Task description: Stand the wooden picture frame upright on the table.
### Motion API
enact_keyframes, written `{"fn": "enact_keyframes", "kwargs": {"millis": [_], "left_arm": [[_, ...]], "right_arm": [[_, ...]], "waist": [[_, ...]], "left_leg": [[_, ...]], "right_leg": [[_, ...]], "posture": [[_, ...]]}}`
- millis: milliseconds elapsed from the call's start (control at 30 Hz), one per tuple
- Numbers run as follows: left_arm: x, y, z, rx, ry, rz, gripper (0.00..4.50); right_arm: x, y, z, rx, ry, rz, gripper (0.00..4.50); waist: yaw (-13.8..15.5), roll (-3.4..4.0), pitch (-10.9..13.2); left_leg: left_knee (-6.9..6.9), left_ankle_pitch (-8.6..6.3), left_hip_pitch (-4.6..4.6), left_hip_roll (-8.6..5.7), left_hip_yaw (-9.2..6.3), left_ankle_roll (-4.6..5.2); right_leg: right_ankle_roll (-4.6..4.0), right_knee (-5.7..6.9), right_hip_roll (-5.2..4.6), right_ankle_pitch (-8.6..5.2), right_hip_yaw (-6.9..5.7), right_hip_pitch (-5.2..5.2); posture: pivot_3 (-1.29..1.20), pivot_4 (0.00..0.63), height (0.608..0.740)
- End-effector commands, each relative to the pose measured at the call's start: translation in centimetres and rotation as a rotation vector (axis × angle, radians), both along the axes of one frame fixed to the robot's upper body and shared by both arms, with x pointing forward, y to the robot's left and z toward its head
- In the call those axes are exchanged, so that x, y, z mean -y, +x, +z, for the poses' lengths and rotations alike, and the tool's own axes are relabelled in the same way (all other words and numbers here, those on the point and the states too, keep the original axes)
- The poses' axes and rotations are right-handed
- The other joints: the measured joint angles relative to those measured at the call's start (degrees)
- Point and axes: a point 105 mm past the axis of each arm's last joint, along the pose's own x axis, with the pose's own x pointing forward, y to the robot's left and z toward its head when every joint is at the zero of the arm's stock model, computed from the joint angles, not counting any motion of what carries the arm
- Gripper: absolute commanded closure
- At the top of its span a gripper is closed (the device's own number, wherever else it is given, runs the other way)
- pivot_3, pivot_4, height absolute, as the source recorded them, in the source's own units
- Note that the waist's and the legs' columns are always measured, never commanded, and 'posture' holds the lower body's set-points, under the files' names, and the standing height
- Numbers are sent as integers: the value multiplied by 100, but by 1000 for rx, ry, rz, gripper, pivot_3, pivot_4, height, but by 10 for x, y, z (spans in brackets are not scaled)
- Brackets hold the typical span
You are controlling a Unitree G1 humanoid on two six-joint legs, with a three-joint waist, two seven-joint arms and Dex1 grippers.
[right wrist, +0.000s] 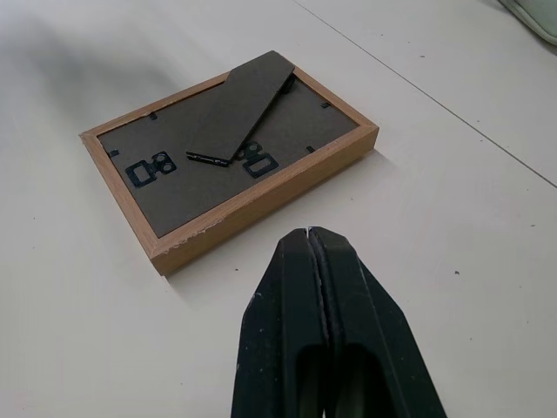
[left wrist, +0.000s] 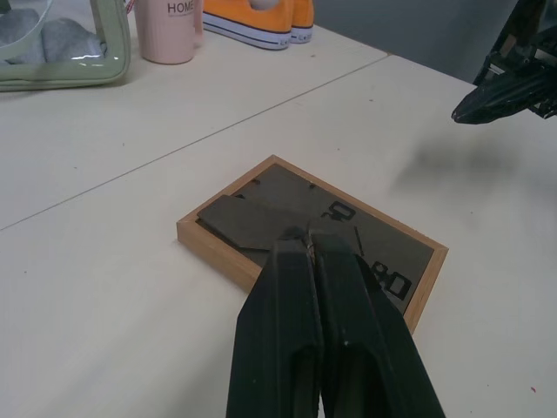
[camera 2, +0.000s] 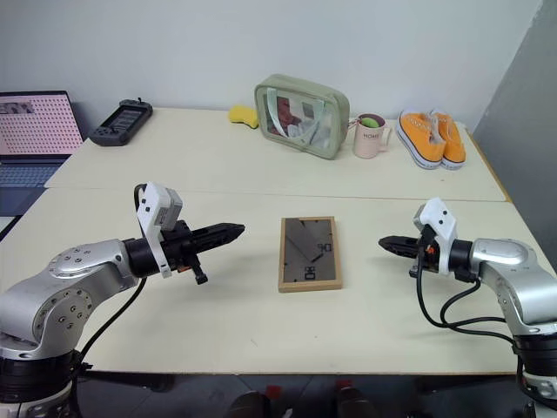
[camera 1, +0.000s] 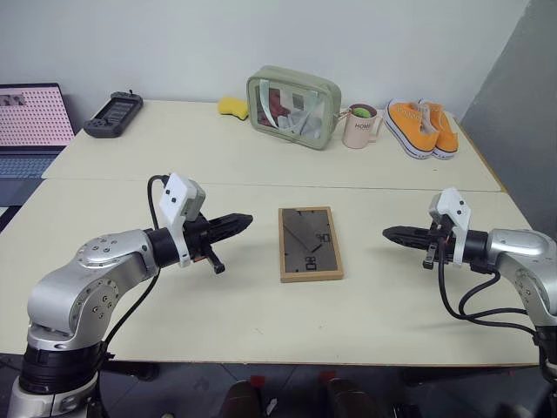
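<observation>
- both claws sit nearest the robot, one on each side of the work: the left gripper [camera 1: 237, 221] has its two black fingers pressed together on nothing, its tip aimed inward and just short of the frame's left edge.
- the right gripper [camera 1: 393, 233] is likewise pinched closed and empty, pointing in from the other side, a little further off from the frame.
- between them the wooden picture frame [camera 1: 309, 243] lies flat on the table [camera 1: 261, 322], face down, its dark back panel up; the fold-out stand [right wrist: 242, 106] lies nearly flat on the back, its free end only slightly lifted.
- by my reading the task is at its start: neither claw touches the frame, and nothing is raised.
- the next move seems to call for spreading a claw, getting hold of a frame edge, tipping it up, and swinging the stand out so it can lean.
- further back, on the far table half, stand a green pouch [camera 1: 293, 107], a pink mug [camera 1: 361, 125], orange sneakers [camera 1: 421, 127], a yellow sponge [camera 1: 232, 106], a handheld game console [camera 1: 114, 114] and a laptop [camera 1: 30, 126].
</observation>
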Motion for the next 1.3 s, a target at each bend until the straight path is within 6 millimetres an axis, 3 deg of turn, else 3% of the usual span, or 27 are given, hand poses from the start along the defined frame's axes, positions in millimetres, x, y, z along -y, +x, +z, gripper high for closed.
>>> {"fn": "enact_keyframes", "kwargs": {"millis": [33,367,1033,1200,1300], "left_arm": [[2,-3,10,43,2,-12,4500],[-4,7,15,48,-17,47,4500],[-4,8,15,53,-16,61,4500],[-19,16,-5,-152,-160,134,4500],[-33,31,-32,-363,-285,264,4500]], "right_arm": [[-1,-1,9,40,3,1,4489],[-3,0,6,47,9,-16,4489],[-5,1,4,52,18,-16,4489],[-7,4,-3,54,24,-29,4489],[-12,11,-14,75,21,-58,4489]], "waist": [[0,0,0],[1,0,0],[1,0,0],[1,0,0],[-1,0,0]], "left_leg": [[0,0,0,0,0,0],[2,0,-1,0,-3,0],[3,0,-2,0,-5,0],[4,0,-1,0,-6,0],[13,0,-2,0,-14,1]], "right_leg": [[0,0,0,0,0,0],[0,2,0,0,-2,0],[0,3,0,0,-4,0],[0,4,0,0,-4,1],[0,9,0,0,-13,1]], "posture": [[0,150,740],[0,150,740],[0,150,740],[0,150,740],[0,150,740]]}}
